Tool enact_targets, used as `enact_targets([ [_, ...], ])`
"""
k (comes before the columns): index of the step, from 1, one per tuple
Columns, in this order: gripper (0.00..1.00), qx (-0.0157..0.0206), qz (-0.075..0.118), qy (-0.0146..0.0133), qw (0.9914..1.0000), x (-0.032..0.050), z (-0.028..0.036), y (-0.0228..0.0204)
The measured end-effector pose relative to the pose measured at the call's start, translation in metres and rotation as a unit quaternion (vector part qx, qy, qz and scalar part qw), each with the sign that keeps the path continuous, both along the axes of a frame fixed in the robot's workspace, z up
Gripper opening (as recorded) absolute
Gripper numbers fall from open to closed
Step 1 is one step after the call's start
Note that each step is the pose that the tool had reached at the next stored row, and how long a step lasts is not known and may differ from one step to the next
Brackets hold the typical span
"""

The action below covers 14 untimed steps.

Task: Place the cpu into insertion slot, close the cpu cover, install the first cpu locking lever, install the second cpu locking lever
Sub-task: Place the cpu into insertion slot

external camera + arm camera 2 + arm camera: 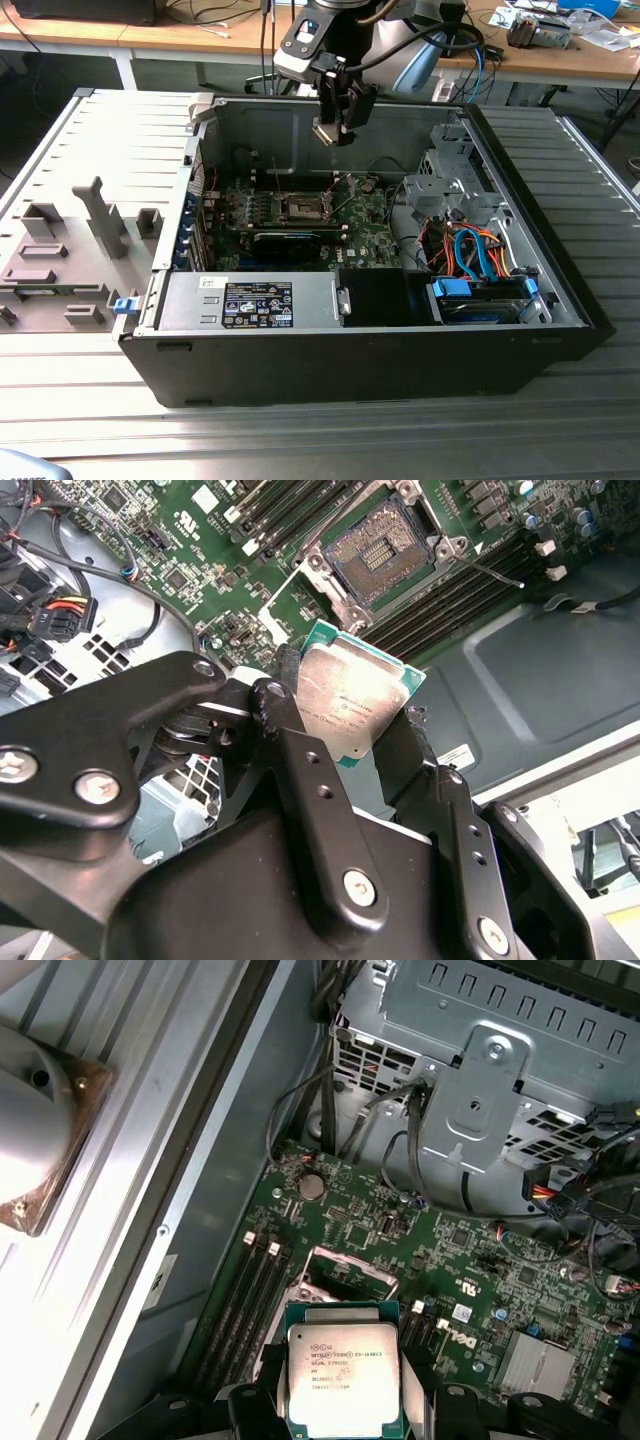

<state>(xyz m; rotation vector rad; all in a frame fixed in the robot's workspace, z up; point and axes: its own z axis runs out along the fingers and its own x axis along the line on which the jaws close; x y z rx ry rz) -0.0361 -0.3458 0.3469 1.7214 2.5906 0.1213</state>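
My gripper hangs above the open computer case, shut on the cpu. In the second wrist view the cpu, a silvery square on a green edge, sits between the two black fingers. The first wrist view also shows the cpu in the gripper. The insertion slot lies open on the green board below, apart from the cpu, its dark centre bare. It also shows in the exterior view. The cpu cover looks swung up at the slot's edge. A thin lever rod sticks out beside the slot.
A silver drive cage and orange and blue cables fill the case's right part in the exterior view. A power supply lines the near wall. Long black memory slots flank the socket. A grey plate with part holders lies at the exterior view's left.
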Motion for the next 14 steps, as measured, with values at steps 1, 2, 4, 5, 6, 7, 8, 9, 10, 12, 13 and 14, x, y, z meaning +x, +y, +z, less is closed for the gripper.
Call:
enact_targets([
  [1,0.54,0.0000,-0.001,0.0000,1.00000,0.0000,0.0000,0.0000],
  [2,0.54,0.0000,-0.001,0.0000,1.00000,0.0000,0.0000,0.0000],
  [4,0.54,0.0000,-0.003,0.0000,1.00000,0.0000,0.0000,0.0000],
  [5,0.54,0.0000,-0.005,0.0000,0.99999,0.0000,0.0000,0.0000],
  [6,0.54,0.0000,-0.007,0.0000,0.99998,0.0000,0.0000,0.0000],
  [7,0.54,0.0000,-0.007,0.0000,0.99997,0.0000,0.0000,0.0000],
  [8,0.54,0.0000,-0.008,0.0000,0.99997,0.0000,-0.0001,0.0000],
  [9,0.54,0.0000,-0.010,0.0000,0.99995,0.0000,-0.0001,0.0000],
  [10,0.54,0.0000,-0.011,0.0000,0.99993,0.0000,-0.0001,0.0000],
  [12,0.54,0.0000,-0.013,0.0000,0.99991,0.0000,-0.0001,0.0000],
  [13,0.54,0.0000,-0.014,0.0000,0.99990,0.0000,-0.0001,0.0000],
  [14,0.54,0.0000,-0.015,0.0000,0.99989,0.0000,-0.0001,0.0000],
])
